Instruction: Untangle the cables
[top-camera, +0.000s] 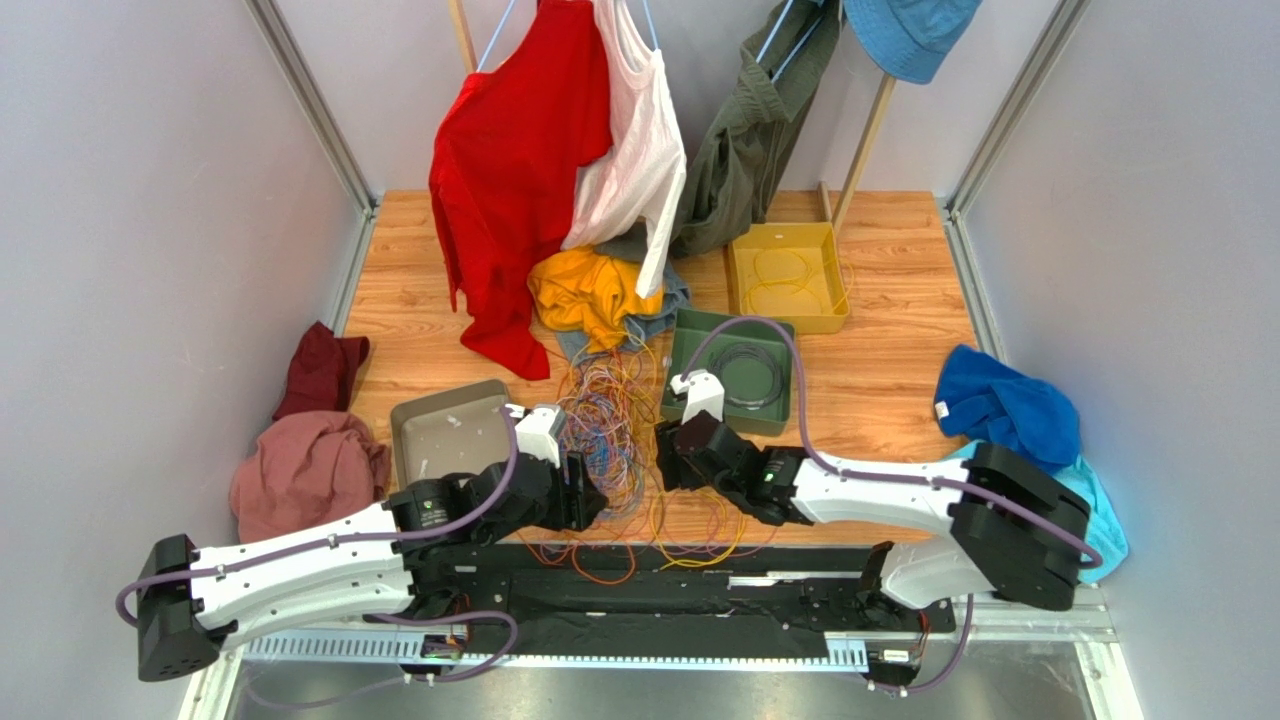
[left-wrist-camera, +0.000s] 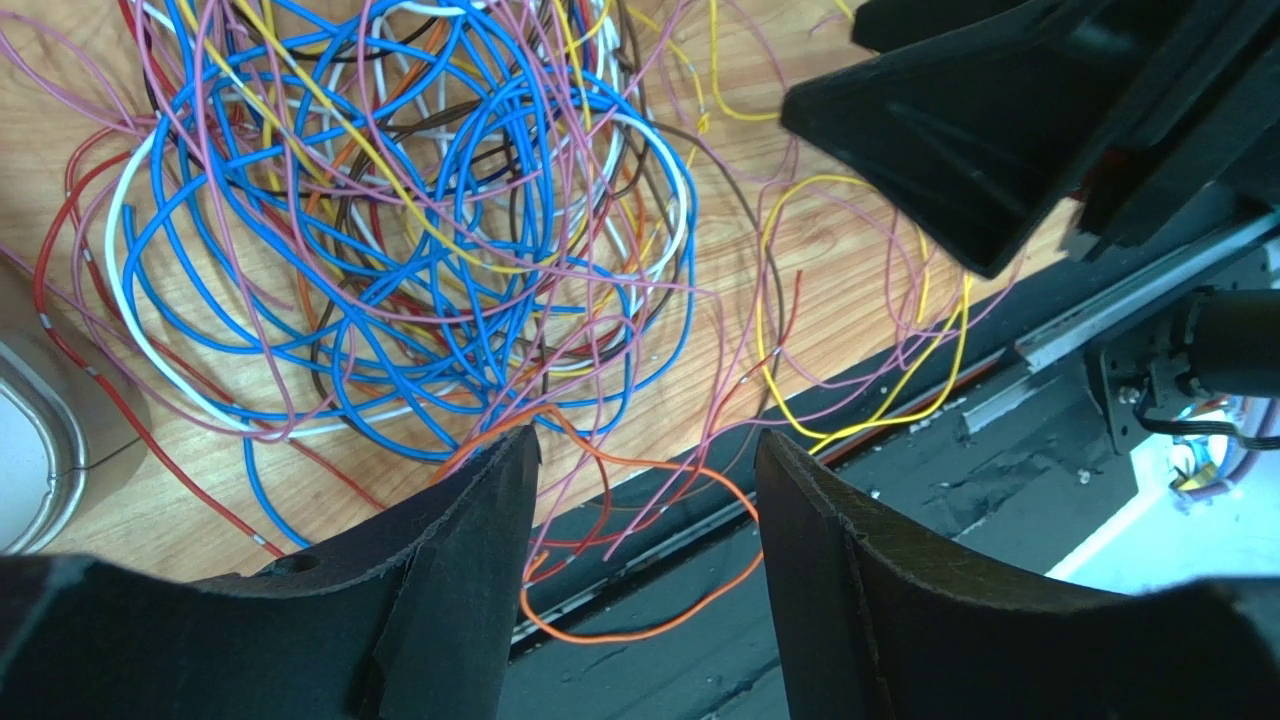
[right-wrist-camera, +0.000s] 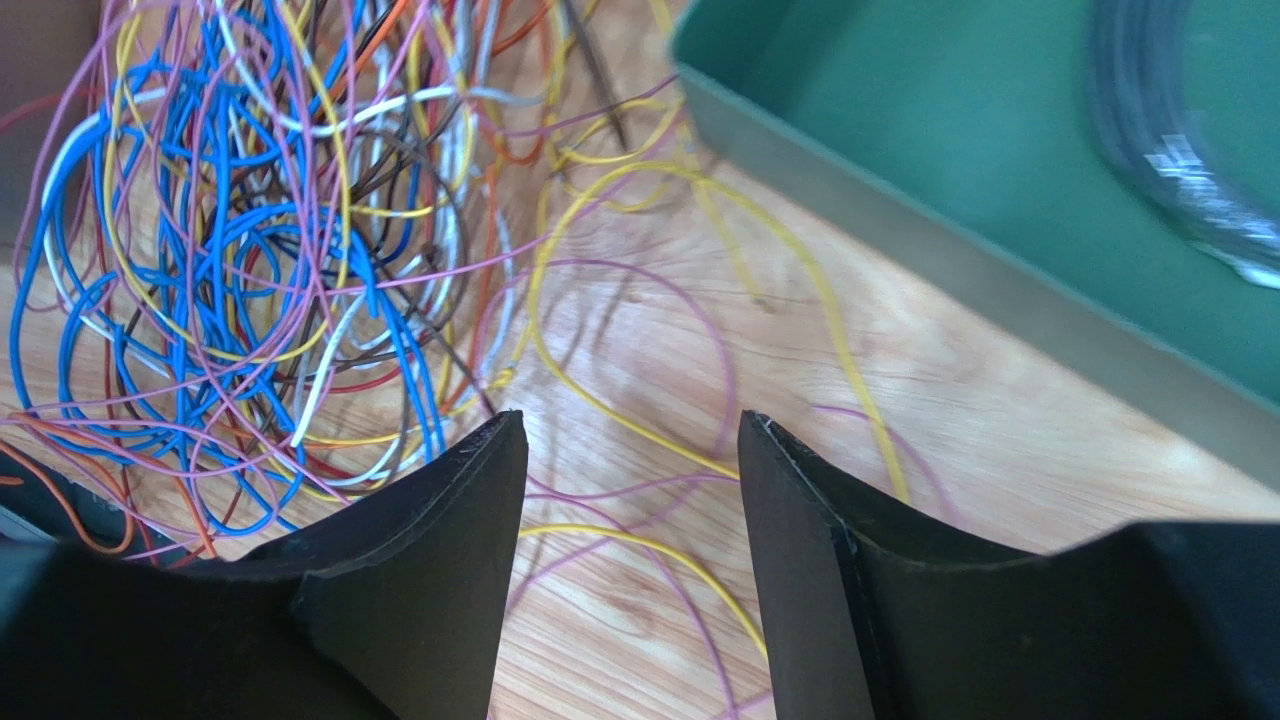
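Note:
The cables (top-camera: 616, 450) are a tangled mass of thin blue, purple, orange, yellow, red and white wires on the wooden table between the two arms. In the left wrist view the cables (left-wrist-camera: 406, 225) fill the upper left, with an orange loop trailing over the table's front edge between my fingers. My left gripper (left-wrist-camera: 643, 450) is open just above that loop. My right gripper (right-wrist-camera: 631, 435) is open over loose yellow and purple strands, with the main tangle of cables (right-wrist-camera: 256, 255) to its left. In the top view the left gripper (top-camera: 589, 492) and right gripper (top-camera: 672, 450) flank the tangle.
A green tray (top-camera: 694, 368) holds a dark ring-shaped coil (top-camera: 747, 368); its wall (right-wrist-camera: 962, 240) is close on the right gripper's right. A grey tray (top-camera: 445, 431) sits left, a yellow tray (top-camera: 789, 273) behind. Clothes lie at the back (top-camera: 594, 293), left (top-camera: 308, 468) and right (top-camera: 1004, 405).

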